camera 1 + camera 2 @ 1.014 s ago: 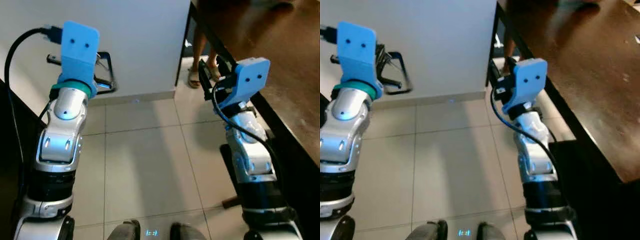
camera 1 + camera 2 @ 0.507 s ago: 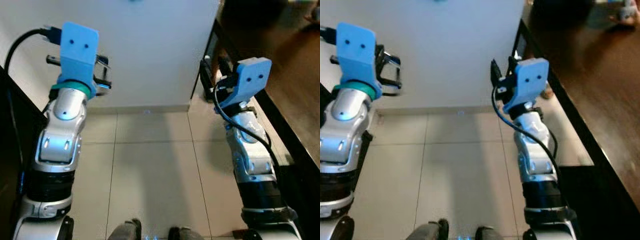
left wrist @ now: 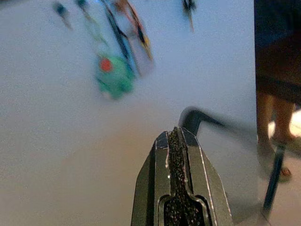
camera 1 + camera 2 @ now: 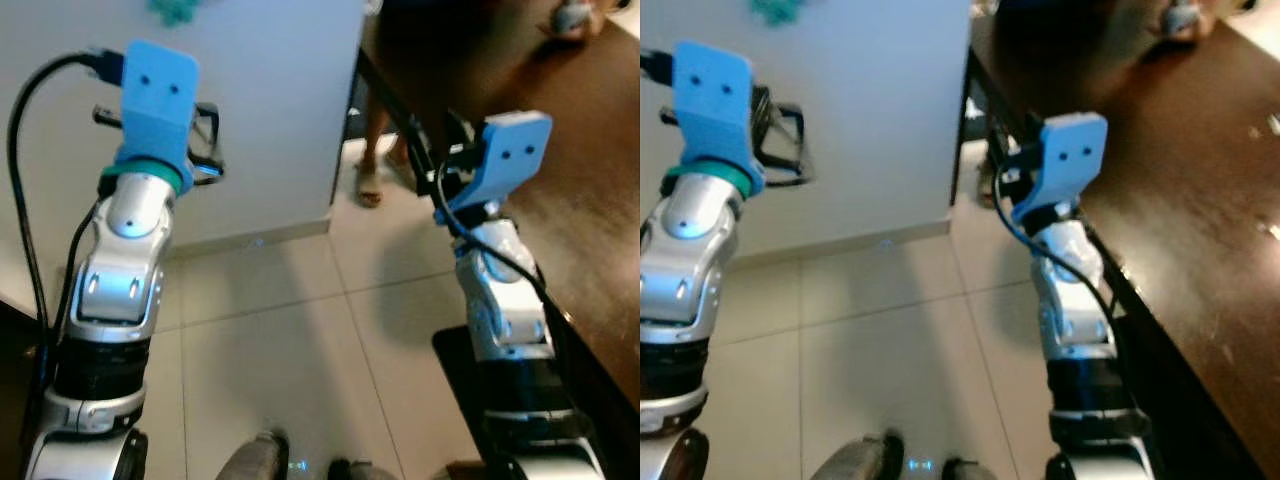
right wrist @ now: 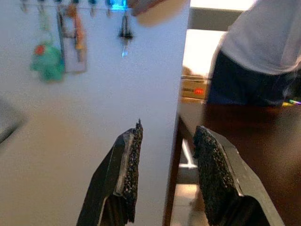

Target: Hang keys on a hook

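The view has swung: a white wall (image 5: 94, 117) with hanging keys (image 5: 125, 33) and a green charm (image 5: 47, 61) now faces the robot. Left gripper (image 3: 178, 141) is closed on a black loop-shaped item; right gripper (image 5: 164, 141) is parted, empty. A person (image 5: 254, 52) stands nearby.

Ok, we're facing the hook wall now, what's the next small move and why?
I'd probably move the item in the left gripper toward the hooks on the wall to hang it. The left gripper is shut on a black loop-shaped item, and the right gripper is open and empty. The hook row already carries a green charm and other items.
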You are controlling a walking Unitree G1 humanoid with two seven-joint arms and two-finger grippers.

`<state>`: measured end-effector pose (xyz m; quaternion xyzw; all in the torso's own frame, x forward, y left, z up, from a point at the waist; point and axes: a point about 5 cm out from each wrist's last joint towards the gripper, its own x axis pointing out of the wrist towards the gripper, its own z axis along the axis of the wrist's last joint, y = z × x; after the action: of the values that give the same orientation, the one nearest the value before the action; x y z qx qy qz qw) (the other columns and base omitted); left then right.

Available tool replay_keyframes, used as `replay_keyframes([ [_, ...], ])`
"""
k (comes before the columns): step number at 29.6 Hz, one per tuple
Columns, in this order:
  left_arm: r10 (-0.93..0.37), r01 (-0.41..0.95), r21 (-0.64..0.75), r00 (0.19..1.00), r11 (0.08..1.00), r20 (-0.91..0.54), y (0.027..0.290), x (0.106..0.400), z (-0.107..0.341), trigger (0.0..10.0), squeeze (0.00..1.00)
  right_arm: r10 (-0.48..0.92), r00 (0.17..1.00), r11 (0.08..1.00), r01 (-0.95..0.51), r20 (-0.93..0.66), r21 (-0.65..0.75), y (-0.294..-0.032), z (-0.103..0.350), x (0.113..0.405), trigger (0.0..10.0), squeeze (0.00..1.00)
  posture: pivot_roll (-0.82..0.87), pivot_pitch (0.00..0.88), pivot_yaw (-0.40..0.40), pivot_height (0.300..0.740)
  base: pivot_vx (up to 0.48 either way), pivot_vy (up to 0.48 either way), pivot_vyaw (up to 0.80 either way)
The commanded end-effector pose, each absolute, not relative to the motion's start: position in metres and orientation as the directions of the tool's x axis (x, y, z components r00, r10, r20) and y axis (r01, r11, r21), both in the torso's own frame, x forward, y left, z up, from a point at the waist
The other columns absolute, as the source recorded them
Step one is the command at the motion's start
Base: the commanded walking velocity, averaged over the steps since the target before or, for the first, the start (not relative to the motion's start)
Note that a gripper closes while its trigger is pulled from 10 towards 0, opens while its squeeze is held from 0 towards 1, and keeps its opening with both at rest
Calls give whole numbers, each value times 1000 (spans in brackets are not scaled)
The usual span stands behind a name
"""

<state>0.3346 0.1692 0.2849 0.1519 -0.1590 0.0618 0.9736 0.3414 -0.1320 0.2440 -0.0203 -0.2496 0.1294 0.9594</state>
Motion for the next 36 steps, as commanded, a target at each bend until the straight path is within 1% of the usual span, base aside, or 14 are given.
replay_keyframes([
  [1,73,-173,277,939,945,337,169,334,286,10000,0,253,849,967,-232,463,-102,-135,240,341,10000,0,79,130,106,740,480,0,-444],
  [19,74,-180,264,927,947,367,169,335,294,10000,0,285,835,958,-257,470,-125,-130,240,339,10000,0,82,137,109,740,480,0,-25],
  [36,78,-207,242,888,948,452,168,337,319,10000,0,299,831,954,-268,469,-134,-128,238,337,10000,0,83,143,105,740,480,0,0],
])
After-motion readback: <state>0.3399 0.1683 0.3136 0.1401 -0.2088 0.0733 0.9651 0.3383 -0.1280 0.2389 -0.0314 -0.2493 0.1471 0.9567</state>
